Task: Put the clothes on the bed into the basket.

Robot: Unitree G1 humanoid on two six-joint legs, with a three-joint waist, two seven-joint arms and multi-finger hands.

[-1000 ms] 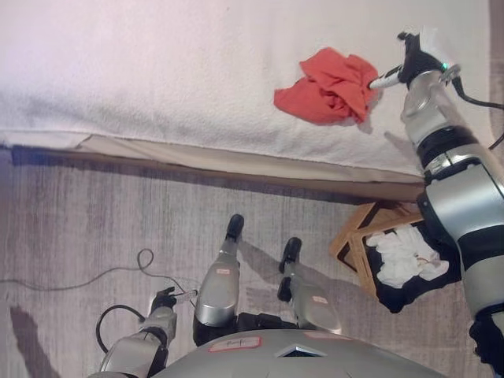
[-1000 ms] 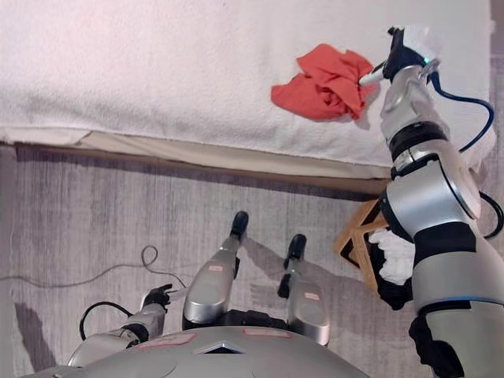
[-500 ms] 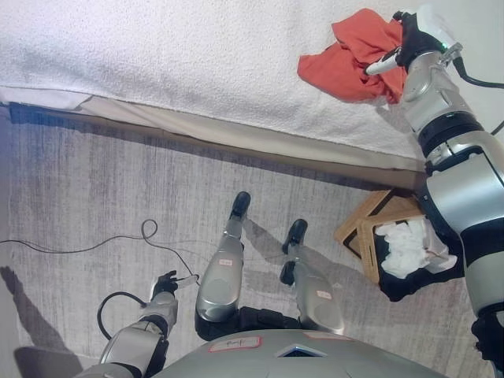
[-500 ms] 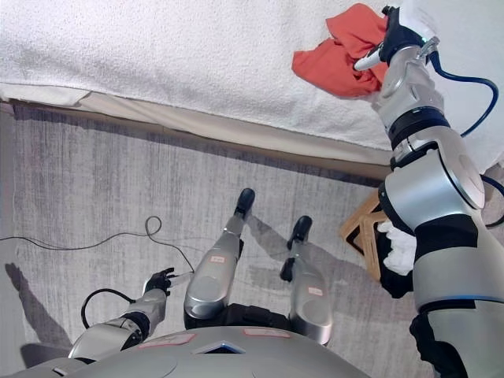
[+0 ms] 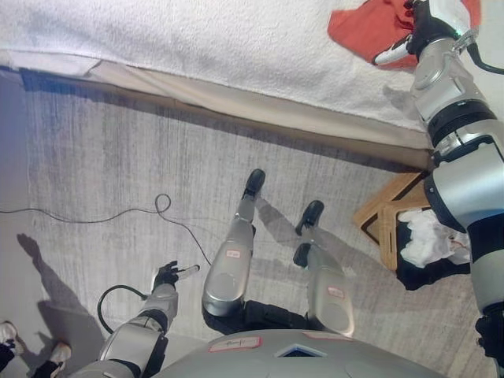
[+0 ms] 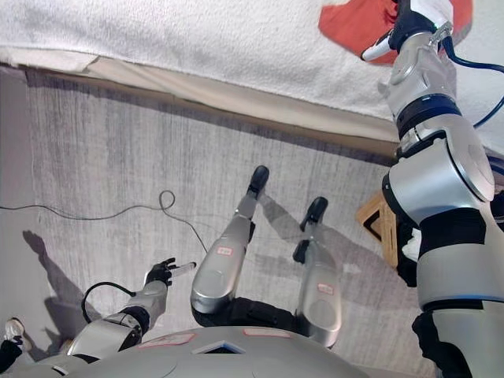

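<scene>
The robot's right hand (image 5: 417, 27) reached over the white-covered bed (image 5: 220, 39) at the upper right, its dark fingers against a crumpled red garment (image 5: 366, 24) that lay on the bedding near the top edge of the frame. One white-tipped finger (image 5: 390, 55) stuck out toward the robot's left, over the cloth's lower edge. Whether the hand had closed on the fabric, and how far the fingers were curled, if at all, could not be told for certain, as they were partly hidden behind the wrist.

On the grey wood-grain floor (image 5: 118, 157) beside the bed, at the lower right, stood a wooden-framed basket (image 5: 386, 228) with a dark liner. White clothes (image 5: 429, 236) lay bundled inside it, partly behind the right arm.

The left hand (image 5: 167, 276) hung low at the lower left, above the floor and well apart from the bed, fingers loosely spread and holding nothing. A person's shoes (image 5: 9, 335) showed at the bottom left corner.
</scene>
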